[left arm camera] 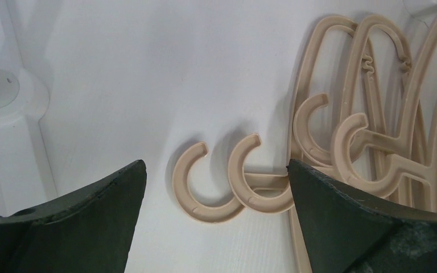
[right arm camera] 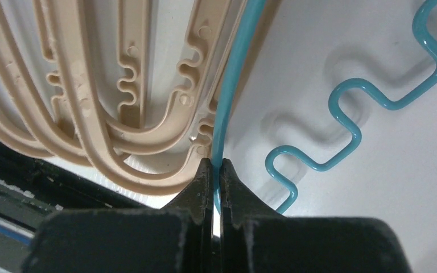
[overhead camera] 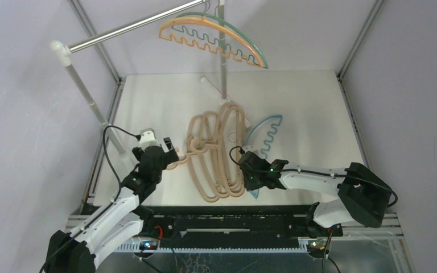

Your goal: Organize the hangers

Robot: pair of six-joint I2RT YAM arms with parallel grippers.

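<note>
Right end effector [right arm camera: 216, 166] pinching blue hanger [right arm camera: 230, 94], beige hangers [right arm camera: 85, 85] just beside

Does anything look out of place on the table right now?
Yes. The beige hangers lie in an overlapping heap on the table, not on the rail, and a blue hanger lies against the heap's edge, pinched by the right gripper.

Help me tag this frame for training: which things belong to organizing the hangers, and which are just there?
Job: beige hangers; blue hanger, pinched by the right end effector; orange and green hangers, hung up.
Just there: silver rail; white poles.
</note>
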